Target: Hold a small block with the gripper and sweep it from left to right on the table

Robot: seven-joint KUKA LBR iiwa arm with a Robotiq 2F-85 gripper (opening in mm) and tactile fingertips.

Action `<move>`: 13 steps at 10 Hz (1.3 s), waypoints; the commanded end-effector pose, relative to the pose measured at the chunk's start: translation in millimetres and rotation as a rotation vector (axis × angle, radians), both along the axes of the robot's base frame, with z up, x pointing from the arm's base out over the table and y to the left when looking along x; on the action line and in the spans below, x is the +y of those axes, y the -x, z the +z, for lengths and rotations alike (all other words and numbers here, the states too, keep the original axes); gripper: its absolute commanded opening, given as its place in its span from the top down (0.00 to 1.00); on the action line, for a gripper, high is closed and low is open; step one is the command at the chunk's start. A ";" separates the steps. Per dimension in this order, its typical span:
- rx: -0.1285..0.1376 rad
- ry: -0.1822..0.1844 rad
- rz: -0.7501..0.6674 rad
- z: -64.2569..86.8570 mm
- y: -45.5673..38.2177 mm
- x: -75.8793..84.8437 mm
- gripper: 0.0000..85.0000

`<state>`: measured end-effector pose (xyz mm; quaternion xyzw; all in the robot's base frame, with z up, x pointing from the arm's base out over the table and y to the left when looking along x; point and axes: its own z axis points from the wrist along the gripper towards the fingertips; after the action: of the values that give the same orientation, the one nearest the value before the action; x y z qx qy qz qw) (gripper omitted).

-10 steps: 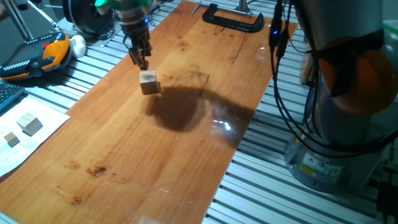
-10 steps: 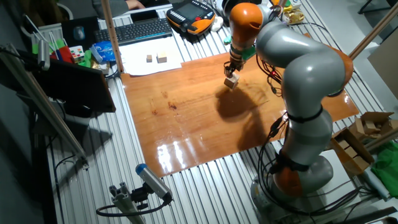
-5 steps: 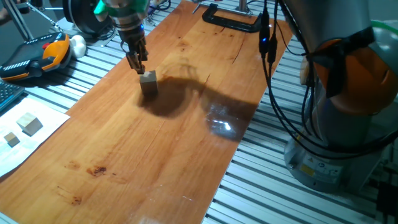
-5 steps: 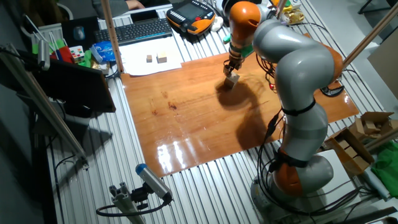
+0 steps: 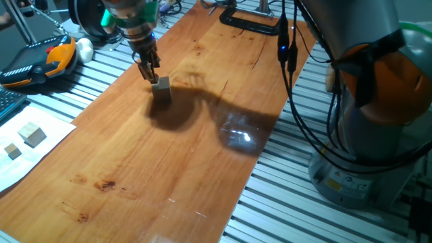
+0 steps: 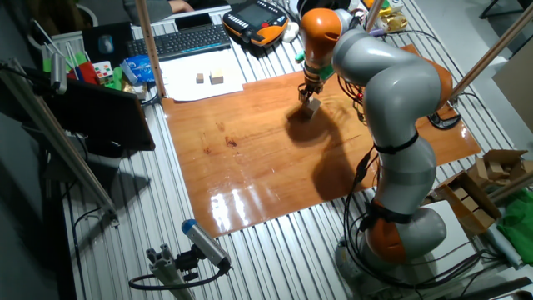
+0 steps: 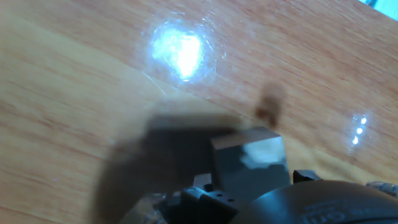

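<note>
Up close, small block [image 7: 252,163] in shadow, tool [image 5: 150,69] grip unclear, table [image 5: 169,169] glossy

One fixed view: low, near, off one end of the table [image 5: 169,169], facing 12 o'clock. Other fixed view: high, farther, from the side. Shared: table, arm. Hand view: very close, blurred, seemingly looking straight down.

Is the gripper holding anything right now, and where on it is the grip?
No: the gripper is open above the small block, its fingers not clamped on the cube. The block is low on the table.
</note>
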<state>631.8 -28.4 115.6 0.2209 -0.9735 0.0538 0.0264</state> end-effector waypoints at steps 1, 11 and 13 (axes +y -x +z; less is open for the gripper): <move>0.025 -0.012 -0.007 -0.3 0.0 0.2 0.22; 0.088 -0.044 -0.008 -6.5 -4.7 -5.5 0.08; 0.085 -0.049 -0.007 -14.7 -8.3 -7.1 0.07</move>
<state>640.8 -35.5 99.8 0.2200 -0.9733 0.0200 0.0623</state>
